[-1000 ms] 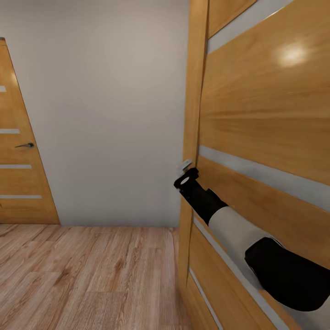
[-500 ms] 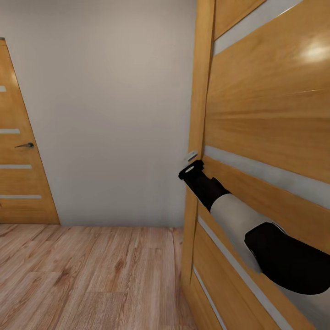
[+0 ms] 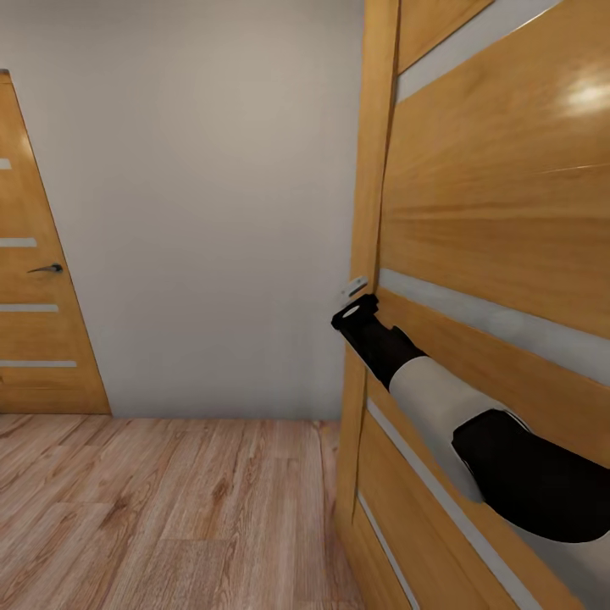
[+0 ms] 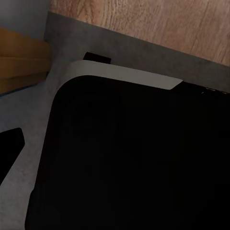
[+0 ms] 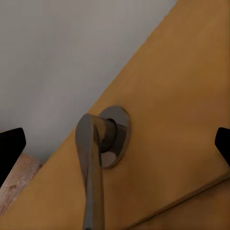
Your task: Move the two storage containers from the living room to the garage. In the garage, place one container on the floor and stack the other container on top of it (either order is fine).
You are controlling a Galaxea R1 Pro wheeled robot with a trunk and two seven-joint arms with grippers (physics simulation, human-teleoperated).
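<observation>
Right gripper (image 3: pixel 354 312), head view: at the door (image 3: pixel 491 254) edge by its handle (image 3: pixel 353 287); jaw state unreadable. Right wrist view: fingertips (image 5: pixel 10 148) spread wide around the handle (image 5: pixel 93 163), released. Left wrist view: robot body (image 4: pixel 129 158). Containers unseen; judged light, stiff, best gripped by rims.

My head view is evenly, softly lit — one pale glare spot on the open door (image 3: pixel 491 195), hardly any shadows on the wall (image 3: pixel 203 203). My left wrist picture is dim and mostly black. My right wrist picture blurs the handle (image 5: pixel 93 163) slightly.
</observation>
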